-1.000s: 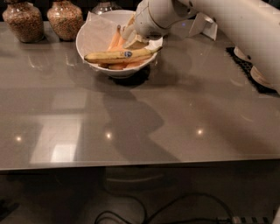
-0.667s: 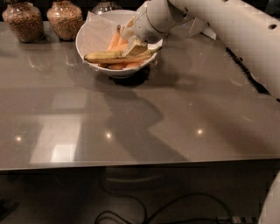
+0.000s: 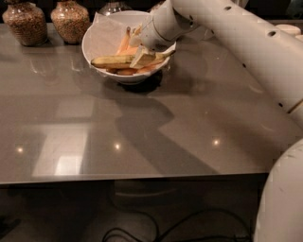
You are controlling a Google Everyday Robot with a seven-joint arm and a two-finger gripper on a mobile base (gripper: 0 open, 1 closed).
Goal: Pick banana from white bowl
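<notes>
The white bowl [image 3: 102,38], lined with white paper, stands at the back centre of the grey table. The banana [image 3: 110,61] lies across its front part, yellow with brown speckles, its left end pointing left. Orange tapered pieces [image 3: 124,41] lie behind it. My gripper [image 3: 142,56] reaches into the bowl from the right and sits down on the banana's right half, hiding the sticker. My white arm [image 3: 227,28] stretches from the right edge over the table.
Two glass jars with brown contents [image 3: 26,21] [image 3: 70,20] stand at the back left, close to the bowl. A glass object [image 3: 113,5] is behind the bowl. White dishes [image 3: 289,29] are at the back right. The table's front edge [image 3: 132,177] runs across; cables lie on the floor below.
My gripper has lowered further into the bowl onto the banana's middle, and now covers the blue sticker. The arm has shifted forward. The banana and bowl have not moved.
</notes>
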